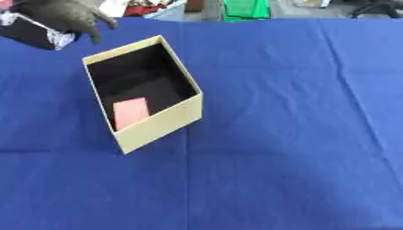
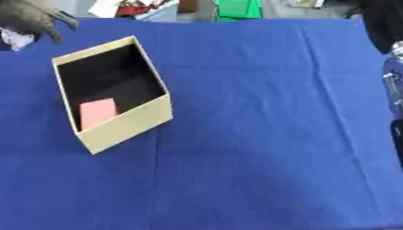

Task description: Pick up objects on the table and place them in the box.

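One object shows inside the box (image 1: 161,123) already: a flat pink card-like piece (image 1: 131,112) lying on the dark floor, tucked toward the near-left corner. And up at the top left corner comes the left hand (image 1: 69,15), dark and blurred, fingers hanging down in a relaxed spread above the far left edge of the blue cloth (image 1: 299,134). Nothing pinched, as far as the views show. The right hand isn't visible; only a dark shape sits at the right edge of the right eye view.

No next candidate shows on the cloth. The box itself is pale cardboard, thin-walled, likely to slide on the cloth if bumped, so a drop from above the opening would suit better than brushing the rim.
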